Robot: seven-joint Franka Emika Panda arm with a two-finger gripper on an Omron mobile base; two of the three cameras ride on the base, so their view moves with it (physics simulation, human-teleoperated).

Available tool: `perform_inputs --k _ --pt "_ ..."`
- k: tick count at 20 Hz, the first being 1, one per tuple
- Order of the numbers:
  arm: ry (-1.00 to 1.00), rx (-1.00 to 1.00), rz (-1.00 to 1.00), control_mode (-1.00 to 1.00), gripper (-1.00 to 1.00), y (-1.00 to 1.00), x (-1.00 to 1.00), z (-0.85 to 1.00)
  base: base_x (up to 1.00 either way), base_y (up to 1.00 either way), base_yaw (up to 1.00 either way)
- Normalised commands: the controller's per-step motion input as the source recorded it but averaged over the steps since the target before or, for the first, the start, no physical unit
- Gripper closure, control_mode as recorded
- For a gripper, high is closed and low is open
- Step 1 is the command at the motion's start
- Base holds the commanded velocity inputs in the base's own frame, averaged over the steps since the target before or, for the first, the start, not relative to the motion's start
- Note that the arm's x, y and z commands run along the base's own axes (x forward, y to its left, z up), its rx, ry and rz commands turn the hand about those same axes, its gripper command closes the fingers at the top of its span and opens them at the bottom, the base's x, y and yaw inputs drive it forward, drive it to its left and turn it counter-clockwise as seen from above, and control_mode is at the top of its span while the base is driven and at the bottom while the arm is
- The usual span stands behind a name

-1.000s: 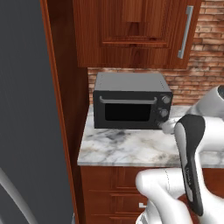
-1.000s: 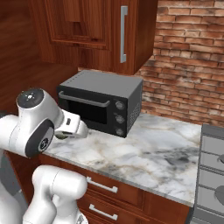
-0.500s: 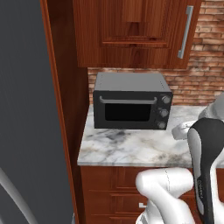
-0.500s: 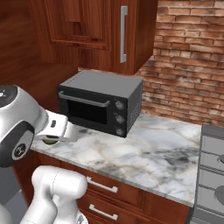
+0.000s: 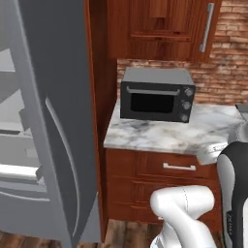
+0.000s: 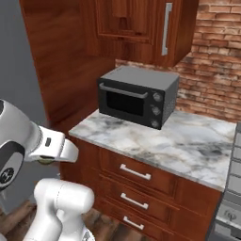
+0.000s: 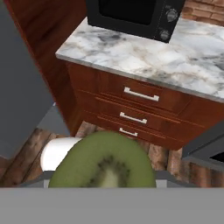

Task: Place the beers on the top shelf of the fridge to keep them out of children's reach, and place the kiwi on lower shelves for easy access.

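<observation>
The kiwi [image 7: 103, 165], a brownish-green oval, sits close up at the bottom of the hand view and covers the fingertips. My gripper [image 6: 47, 159] is shut on the kiwi; a sliver of the fruit [image 6: 45, 162] shows under the white hand, in front of the counter's left end and below its edge. In the left base view the hand [image 5: 213, 153] hangs just off the counter's front edge. The grey fridge [image 5: 53, 126] stands at the left with its door swung open. Pale inner shelves [image 5: 12, 133] show at the far left; which is the top shelf I cannot tell. The beers are out of view.
A black countertop oven [image 5: 157, 96] stands on the marble counter [image 5: 160, 135] against a brick wall. Wooden drawers [image 7: 140, 98] run under the counter and wooden cabinets [image 6: 136, 23] hang above. A wooden side panel [image 5: 101, 87] separates fridge and counter. A stove edge [image 6: 230, 188] is at the right.
The whole picture has shifted: the base has moved, bringing the open fridge into the left base view. The hand with the kiwi has drawn back off the counter and lower.
</observation>
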Motion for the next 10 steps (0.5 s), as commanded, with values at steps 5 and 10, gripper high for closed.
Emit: perform_inputs --k 5,10 --pt "0.00 0.00 0.00 1.00 1.00 0.00 0.00 0.00 -0.63 0.02 0.54" --pt "0.00 0.00 0.00 1.00 1.00 0.00 0.00 0.00 -0.44 0.34 0.54"
